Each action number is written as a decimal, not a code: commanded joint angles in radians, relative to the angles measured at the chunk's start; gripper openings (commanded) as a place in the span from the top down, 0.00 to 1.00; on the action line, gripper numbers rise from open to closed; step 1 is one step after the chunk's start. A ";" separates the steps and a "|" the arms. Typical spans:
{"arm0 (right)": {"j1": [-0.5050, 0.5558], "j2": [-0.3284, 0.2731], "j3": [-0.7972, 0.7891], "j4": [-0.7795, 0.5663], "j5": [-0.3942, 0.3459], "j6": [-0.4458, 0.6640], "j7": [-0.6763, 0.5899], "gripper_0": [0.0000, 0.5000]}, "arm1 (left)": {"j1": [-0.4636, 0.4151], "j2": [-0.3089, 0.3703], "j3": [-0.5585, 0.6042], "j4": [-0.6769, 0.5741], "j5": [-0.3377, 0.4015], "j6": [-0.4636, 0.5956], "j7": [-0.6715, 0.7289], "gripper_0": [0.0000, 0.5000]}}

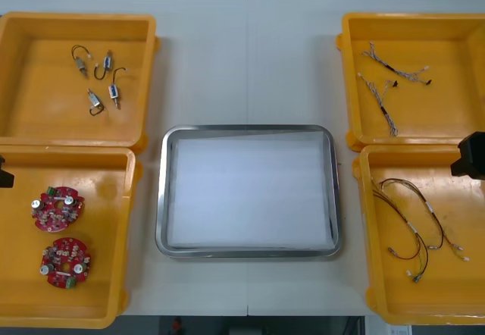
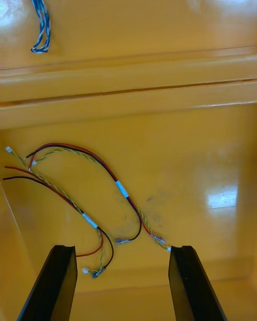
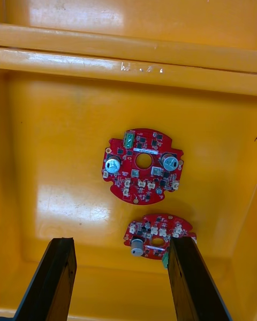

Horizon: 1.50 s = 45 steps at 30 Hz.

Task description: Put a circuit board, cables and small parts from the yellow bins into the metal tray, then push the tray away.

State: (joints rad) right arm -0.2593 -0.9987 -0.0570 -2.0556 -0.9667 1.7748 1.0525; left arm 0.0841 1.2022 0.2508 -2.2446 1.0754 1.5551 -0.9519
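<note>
Hovering with both pairs of black fingers (image 3: 59,278) spread wide, nothing held; my left gripper (image 3: 122,243) hangs over round red circuit boards (image 3: 142,165) in their yellow plastic bin (image 3: 53,139); right gripper (image 2: 123,249) over looped red-and-yellow cables (image 2: 122,188); white-lined metal tray (image 1: 161,198) sits bare between the bins; my worry is those loops snagging and several cables lifting together lol

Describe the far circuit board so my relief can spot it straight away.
Find the near yellow bin on the robot's left. Of two red boards in it, the far circuit board lies closer to the bin of small metal parts, showing two silver caps side by side.
</note>
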 commanded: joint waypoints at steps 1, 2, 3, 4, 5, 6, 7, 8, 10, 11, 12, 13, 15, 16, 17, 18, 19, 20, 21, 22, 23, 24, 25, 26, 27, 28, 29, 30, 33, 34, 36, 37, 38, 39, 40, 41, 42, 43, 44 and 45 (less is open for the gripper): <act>0.037 -0.031 -0.009 -0.011 0.002 -0.015 0.170 0.00 | 0.046 0.042 0.021 -0.004 0.005 -0.024 -0.076 0.00; 0.041 -0.031 -0.009 -0.009 0.005 -0.020 0.185 0.00 | 0.048 0.042 0.021 -0.003 0.005 -0.029 -0.077 0.00; 0.054 -0.031 -0.009 -0.011 0.010 -0.029 0.218 0.00 | 0.048 0.043 0.021 -0.001 0.003 -0.033 -0.079 0.00; 0.064 -0.031 -0.009 -0.011 0.016 -0.040 0.251 0.00 | 0.048 0.043 0.021 0.003 0.003 -0.033 -0.080 0.00; 0.072 -0.031 -0.009 -0.009 0.017 -0.046 0.268 0.00 | 0.048 0.043 0.021 0.005 0.001 -0.035 -0.084 0.00; 0.086 -0.031 -0.009 -0.009 0.022 -0.060 0.304 0.00 | 0.048 0.043 0.021 0.010 0.001 -0.040 -0.087 0.00; 0.103 -0.031 -0.009 -0.011 0.023 -0.077 0.340 0.00 | 0.048 0.043 0.021 0.016 0.001 -0.043 -0.091 0.00; 0.109 -0.031 -0.009 -0.011 0.025 -0.084 0.357 0.00 | 0.048 0.043 0.021 0.020 0.001 -0.046 -0.094 0.00; 0.140 -0.031 -0.009 -0.009 0.025 -0.118 0.422 0.00 | 0.048 0.043 0.019 0.036 0.001 -0.059 -0.105 0.00; 0.146 -0.031 -0.007 -0.011 0.025 -0.126 0.435 0.00 | 0.049 0.043 0.021 0.040 0.001 -0.064 -0.108 0.00; 0.158 -0.031 -0.007 -0.009 0.025 -0.141 0.463 0.00 | 0.049 0.043 0.019 0.049 0.001 -0.073 -0.114 0.00; 0.169 -0.031 -0.009 -0.005 0.023 -0.156 0.491 0.00 | 0.054 0.043 0.019 0.057 0.001 -0.084 -0.123 0.00; 0.180 -0.031 -0.006 0.011 0.019 -0.176 0.540 0.00 | 0.060 0.043 0.019 0.071 0.003 -0.105 -0.156 0.00; 0.184 -0.031 -0.001 0.025 0.013 -0.190 0.570 0.00 | 0.068 0.043 0.019 0.086 0.006 -0.121 -0.179 0.00; 0.186 -0.031 0.006 0.041 0.010 -0.204 0.595 0.00 | 0.071 0.043 0.019 0.100 0.012 -0.133 -0.197 0.00; 0.186 -0.031 0.013 0.051 0.008 -0.212 0.607 0.00 | 0.071 0.043 0.019 0.108 0.015 -0.141 -0.208 0.00; 0.186 -0.031 0.025 0.069 0.006 -0.229 0.629 0.00 | 0.071 0.043 0.015 0.125 0.024 -0.156 -0.231 0.00; 0.186 -0.031 0.036 0.089 0.003 -0.247 0.644 0.00 | 0.071 0.042 0.008 0.146 0.034 -0.174 -0.249 0.00; 0.186 -0.031 0.040 0.097 0.003 -0.256 0.647 0.00 | 0.071 0.042 0.005 0.152 0.035 -0.182 -0.257 0.00; 0.186 -0.031 0.052 0.114 0.005 -0.276 0.649 0.00 | 0.071 0.043 -0.007 0.166 0.037 -0.201 -0.266 0.00; 0.186 -0.031 0.060 0.120 0.005 -0.285 0.650 0.00 | 0.071 0.043 -0.011 0.174 0.037 -0.211 -0.266 0.00; 0.186 -0.031 0.072 0.130 0.008 -0.302 0.652 0.00 | 0.071 0.043 -0.022 0.188 0.035 -0.231 -0.269 0.00; 0.186 -0.031 0.088 0.137 0.017 -0.321 0.653 0.00 | 0.069 0.043 -0.036 0.200 0.028 -0.250 -0.274 0.00; 0.186 -0.031 0.103 0.138 0.029 -0.334 0.652 0.00 | 0.066 0.043 -0.047 0.207 0.020 -0.265 -0.277 0.00; 0.186 -0.031 0.109 0.138 0.036 -0.341 0.652 0.00 | 0.065 0.043 -0.053 0.209 0.012 -0.270 -0.277 0.00; 0.186 -0.031 0.125 0.137 0.049 -0.354 0.647 0.00 | 0.060 0.042 -0.065 0.209 -0.002 -0.277 -0.278 0.00; 0.186 -0.031 0.135 0.138 0.062 -0.364 0.644 0.00 | 0.052 0.042 -0.079 0.211 -0.017 -0.280 -0.278 0.00; 0.186 -0.031 0.138 0.138 0.065 -0.368 0.644 0.00 | 0.051 0.042 -0.084 0.209 -0.023 -0.279 -0.280 0.00; 0.186 -0.029 0.164 0.144 0.083 -0.391 0.639 0.00 | 0.042 0.042 -0.114 0.214 -0.052 -0.285 -0.278 0.00; 0.186 -0.031 0.169 0.147 0.085 -0.396 0.638 0.00 | 0.040 0.042 -0.120 0.215 -0.057 -0.288 -0.280 0.00; 0.184 -0.031 0.184 0.166 0.082 -0.416 0.638 0.00 | 0.037 0.042 -0.139 0.224 -0.060 -0.300 -0.280 0.00; 0.186 -0.031 0.194 0.175 0.082 -0.430 0.638 0.00 | 0.031 0.042 -0.153 0.234 -0.060 -0.308 -0.281 0.00; 0.184 -0.031 0.197 0.181 0.080 -0.439 0.639 0.00 | 0.026 0.042 -0.160 0.238 -0.060 -0.313 -0.283 0.00; 0.186 -0.031 0.207 0.192 0.079 -0.454 0.639 0.00 | 0.019 0.043 -0.176 0.247 -0.061 -0.320 -0.286 0.00; 0.186 -0.031 0.213 0.198 0.077 -0.465 0.638 0.00 | 0.008 0.043 -0.192 0.258 -0.063 -0.331 -0.291 0.00; 0.184 -0.031 0.217 0.201 0.077 -0.468 0.638 0.00 | 0.005 0.043 -0.200 0.261 -0.063 -0.336 -0.291 0.00; 0.184 -0.031 0.221 0.204 0.079 -0.472 0.638 0.00 | -0.004 0.043 -0.215 0.269 -0.068 -0.342 -0.294 0.00; 0.184 -0.029 0.223 0.204 0.082 -0.472 0.638 0.00 | -0.015 0.042 -0.229 0.278 -0.071 -0.346 -0.295 0.00; 0.184 -0.028 0.224 0.204 0.085 -0.472 0.638 0.00 | -0.020 0.043 -0.235 0.287 -0.071 -0.348 -0.295 0.00; 0.184 -0.028 0.226 0.204 0.089 -0.472 0.638 0.00 | -0.026 0.043 -0.242 0.295 -0.071 -0.352 -0.297 0.00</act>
State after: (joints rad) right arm -0.0839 -0.9989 0.1529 -1.8488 -0.8910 1.3111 1.7129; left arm 0.1053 1.2022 0.0407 -1.9713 1.0181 1.2211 -1.2730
